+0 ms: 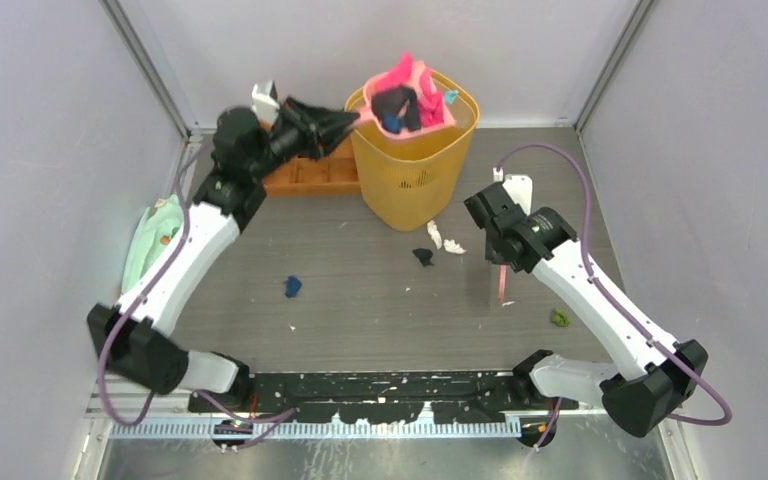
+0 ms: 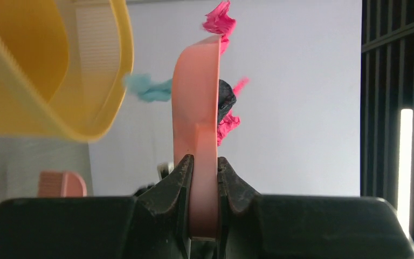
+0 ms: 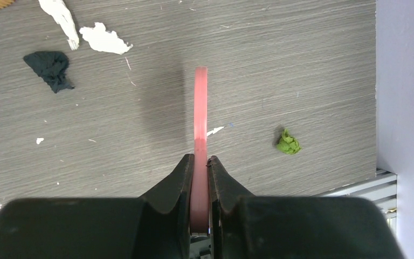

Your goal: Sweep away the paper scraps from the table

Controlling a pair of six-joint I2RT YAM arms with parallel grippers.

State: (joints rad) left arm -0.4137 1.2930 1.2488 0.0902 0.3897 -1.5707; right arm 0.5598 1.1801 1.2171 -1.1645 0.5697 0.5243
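Note:
My left gripper (image 1: 352, 118) (image 2: 204, 162) is shut on the handle of the pink dustpan (image 1: 422, 85) (image 2: 197, 97), held tilted over the yellow bin (image 1: 410, 180). Magenta, black, teal and blue paper scraps (image 1: 397, 103) lie in the pan. My right gripper (image 1: 502, 262) (image 3: 200, 159) is shut on a thin pink sweeping tool (image 3: 200, 108) held above the table (image 1: 380, 310). On the table lie two white scraps (image 1: 444, 240) (image 3: 105, 39), a black scrap (image 1: 423, 256) (image 3: 49, 67), a dark blue scrap (image 1: 292, 286) and a green scrap (image 1: 560, 318) (image 3: 288, 143).
An orange compartmented tray (image 1: 310, 178) sits behind the left arm beside the bin. A mint-green cloth (image 1: 150, 235) lies at the table's left edge. A black and silver rail (image 1: 360, 385) runs along the near edge. Grey walls close in three sides.

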